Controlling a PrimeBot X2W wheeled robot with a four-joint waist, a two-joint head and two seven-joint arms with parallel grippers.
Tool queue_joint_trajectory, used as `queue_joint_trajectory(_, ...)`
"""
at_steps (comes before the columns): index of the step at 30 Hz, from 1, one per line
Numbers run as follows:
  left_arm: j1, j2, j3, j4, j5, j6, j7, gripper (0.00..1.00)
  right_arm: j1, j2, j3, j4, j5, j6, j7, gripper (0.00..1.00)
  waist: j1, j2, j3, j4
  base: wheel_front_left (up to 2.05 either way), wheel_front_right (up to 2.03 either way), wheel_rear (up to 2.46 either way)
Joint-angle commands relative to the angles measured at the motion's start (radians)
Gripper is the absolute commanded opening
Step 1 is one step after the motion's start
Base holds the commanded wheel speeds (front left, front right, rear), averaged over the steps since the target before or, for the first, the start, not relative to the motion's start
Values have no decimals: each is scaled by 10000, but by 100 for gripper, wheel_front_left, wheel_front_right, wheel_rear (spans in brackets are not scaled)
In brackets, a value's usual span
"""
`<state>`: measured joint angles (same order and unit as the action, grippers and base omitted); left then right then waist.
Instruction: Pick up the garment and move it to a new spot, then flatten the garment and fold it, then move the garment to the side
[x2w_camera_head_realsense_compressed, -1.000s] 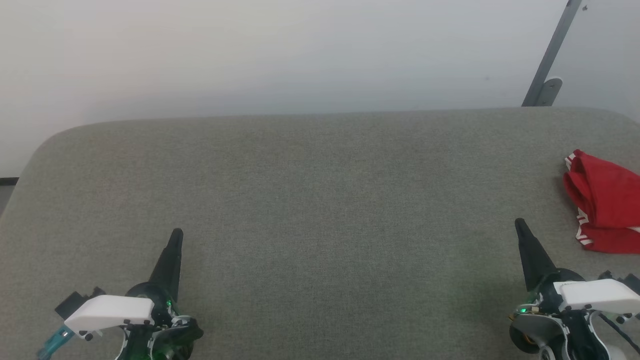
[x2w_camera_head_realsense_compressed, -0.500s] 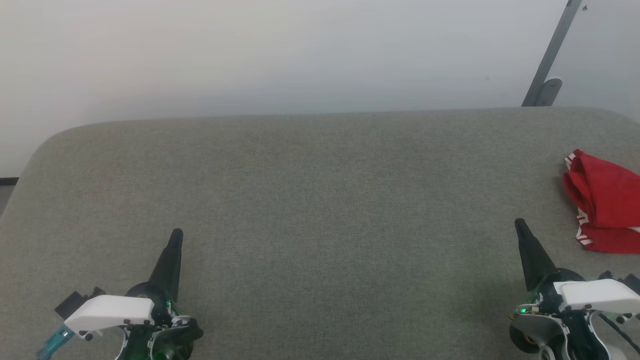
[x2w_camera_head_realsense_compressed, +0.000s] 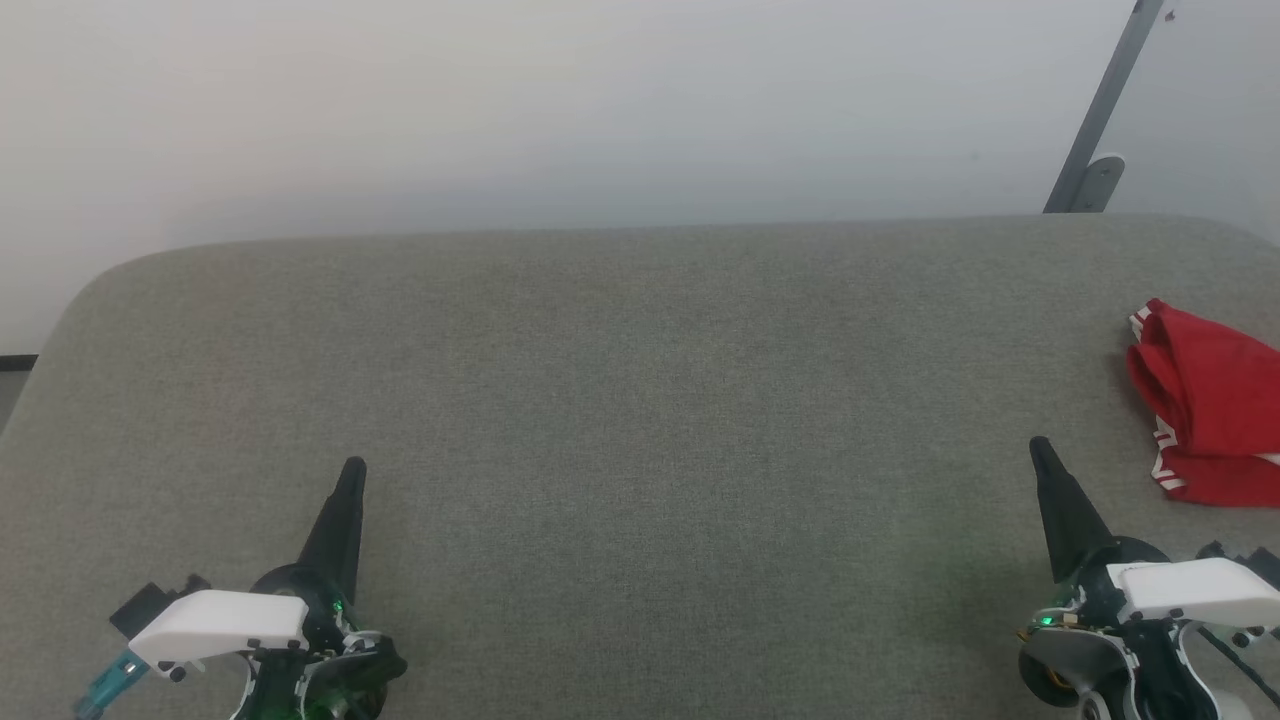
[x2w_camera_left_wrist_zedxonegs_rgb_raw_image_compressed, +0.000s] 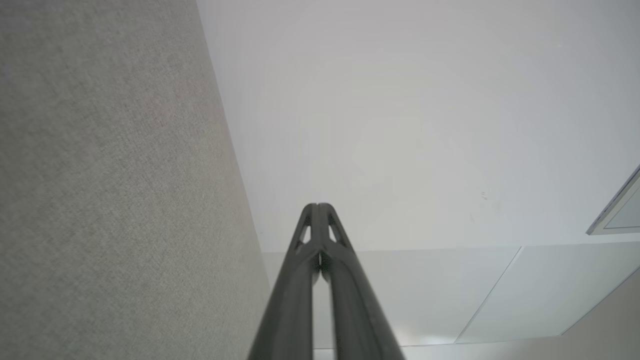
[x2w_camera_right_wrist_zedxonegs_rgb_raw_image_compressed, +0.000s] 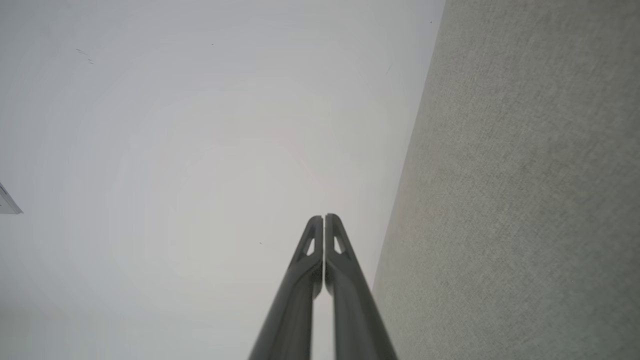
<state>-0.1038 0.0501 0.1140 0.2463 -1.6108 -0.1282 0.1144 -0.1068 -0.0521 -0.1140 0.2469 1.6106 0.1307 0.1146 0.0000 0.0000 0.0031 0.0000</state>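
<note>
The left gripper (x2w_camera_head_realsense_compressed: 350, 478) sat low at the near left of the grey padded surface (x2w_camera_head_realsense_compressed: 640, 380), fingers pressed together, pointing away, holding nothing; the right gripper (x2w_camera_head_realsense_compressed: 1042, 455) mirrored it at the near right, likewise closed; the garment (x2w_camera_head_realsense_compressed: 1205, 405) lay folded by the right edge, perhaps partly out of frame, near the right gripper but apart; open surface stretched between them to the pale wall (x2w_camera_head_realsense_compressed: 500, 110).
</note>
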Motion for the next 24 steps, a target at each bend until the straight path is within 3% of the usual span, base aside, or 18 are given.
queue_joint_trajectory(1, -107, -28, 20, -4, -34, -46, 34, 0, -54, 35, 2, -42, 44, 0, 29, 0, 0, 0, 0, 0, 0, 0, 0)
queue_joint_trajectory(24, -107, -29, 18, -5, -36, -47, 32, 0, -54, 36, 1, -42, 45, 0, 28, 0, 0, 0, 0, 0, 0, 0, 0)
